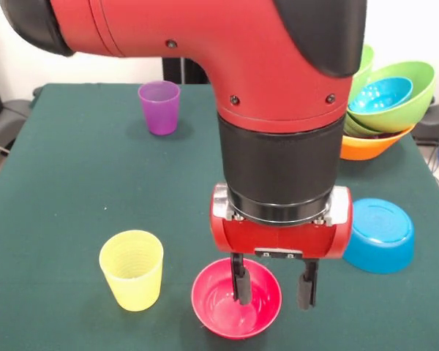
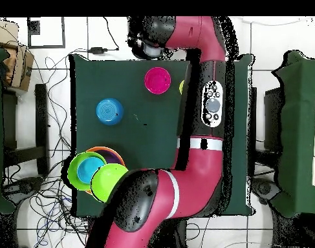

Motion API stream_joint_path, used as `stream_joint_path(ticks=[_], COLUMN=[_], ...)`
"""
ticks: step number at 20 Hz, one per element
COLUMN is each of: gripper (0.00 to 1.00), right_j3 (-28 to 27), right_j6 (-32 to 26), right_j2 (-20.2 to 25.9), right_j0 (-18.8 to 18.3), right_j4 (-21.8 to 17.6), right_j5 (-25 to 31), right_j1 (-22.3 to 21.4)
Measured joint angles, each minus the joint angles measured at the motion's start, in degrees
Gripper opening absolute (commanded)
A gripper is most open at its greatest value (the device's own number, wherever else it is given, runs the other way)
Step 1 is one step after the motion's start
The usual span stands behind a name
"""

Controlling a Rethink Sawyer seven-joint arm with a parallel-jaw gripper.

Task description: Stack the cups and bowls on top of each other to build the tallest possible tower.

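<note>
At the table's near edge in the front view sits the pink bowl point(image 1: 235, 297), upright and round, so it has no long axis; the gripper point(image 1: 274, 287) hangs spread and empty, both fingers well above the bowl and outside its rim. I judge closing squarely on the rim wall best. The yellow cup point(image 1: 132, 269) stands just beside it.

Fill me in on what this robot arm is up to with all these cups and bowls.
The gripper is open and hangs well above the table beside the pink-red bowl, both fingers outside its rim, holding nothing. At the table's corner a tower of nested bowls sits on an orange bowl, with lime green and blue ones inside. A blue bowl lies upside down beside the arm. The yellow cup and the purple cup stand upright, each on its own.
</note>
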Motion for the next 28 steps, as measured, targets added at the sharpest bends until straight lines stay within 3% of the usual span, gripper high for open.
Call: stream_joint_path(ticks=[6,9,15,20,28], gripper=[1.0,1.0,1.0,1.0,1.0], right_j3=[12.7,20.3,26.7,28.8,30.8], right_j6=[0.0,0.0,0.0,0.0,0.0], right_j2=[-2.0,-2.3,-2.3,-2.3,-2.3], right_j0=[-3.0,-5.4,-8.9,-10.6,-10.9], right_j4=[1.8,1.7,1.5,1.4,1.3], right_j5=[-11.0,-20.3,-32.1,-36.2,-37.5], right_j1=[-2.9,-3.7,-2.1,-0.2,0.4])
